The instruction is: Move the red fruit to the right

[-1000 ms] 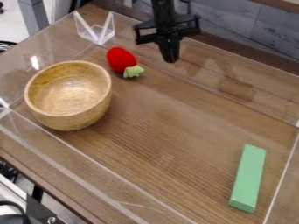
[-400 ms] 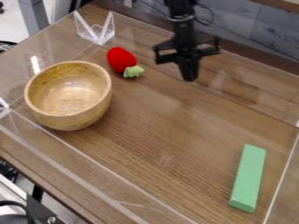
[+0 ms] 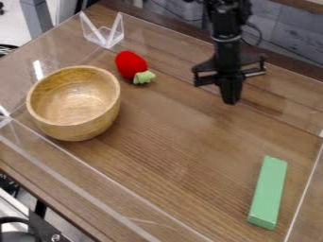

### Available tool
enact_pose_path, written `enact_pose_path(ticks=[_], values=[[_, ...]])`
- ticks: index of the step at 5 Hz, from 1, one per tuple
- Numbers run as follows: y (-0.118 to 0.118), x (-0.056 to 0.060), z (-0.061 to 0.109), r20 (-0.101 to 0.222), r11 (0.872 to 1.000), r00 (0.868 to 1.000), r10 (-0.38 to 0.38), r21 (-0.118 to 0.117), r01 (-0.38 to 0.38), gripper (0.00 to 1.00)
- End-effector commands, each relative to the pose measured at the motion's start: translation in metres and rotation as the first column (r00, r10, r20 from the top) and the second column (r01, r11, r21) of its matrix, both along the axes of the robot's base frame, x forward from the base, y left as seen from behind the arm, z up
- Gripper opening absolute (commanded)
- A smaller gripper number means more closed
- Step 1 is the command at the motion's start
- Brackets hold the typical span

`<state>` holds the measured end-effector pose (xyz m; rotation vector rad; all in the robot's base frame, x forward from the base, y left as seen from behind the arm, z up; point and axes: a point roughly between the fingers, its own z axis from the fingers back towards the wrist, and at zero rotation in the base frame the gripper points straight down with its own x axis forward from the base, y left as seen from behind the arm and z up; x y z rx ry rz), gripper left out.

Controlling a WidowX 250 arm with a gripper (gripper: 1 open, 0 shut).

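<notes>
Wooden table (image 3: 190, 151) with wooden bowl (image 3: 75, 102), red fruit (image 3: 131, 64), green block (image 3: 267, 192)

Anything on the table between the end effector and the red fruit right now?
No. In the camera view only bare wooden tabletop lies between the end effector and the red fruit; the bowl sits off to the fruit's other side.

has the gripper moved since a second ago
Yes. The gripper has shifted right and lower in the view, away from the red fruit, which sits unmoved beside the wooden bowl.
</notes>
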<state>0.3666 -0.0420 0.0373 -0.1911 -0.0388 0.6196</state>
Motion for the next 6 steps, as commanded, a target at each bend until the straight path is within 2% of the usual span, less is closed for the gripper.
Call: enact_pose_path(ticks=[1, 3, 4, 5, 6], values=[[0.001, 0.006, 0.018, 0.051, 0.995, 0.993, 0.102, 0.015, -0.103, 0.00], [0.009, 0.006, 0.000, 0.055, 0.993, 0.993, 0.109, 0.040, -0.111, 0.00], [0.011, -0.004, 0.018, 0.071, 0.999, 0.997, 0.038, 0.027, -0.040, 0.00], [0.017, -0.007, 0.027, 0.090, 1.000, 0.996, -0.013, 0.012, 0.012, 0.00], [0.021, -0.014, 0.035, 0.115, 0.995, 0.989, -0.096, 0.000, 0.097, 0.00]])
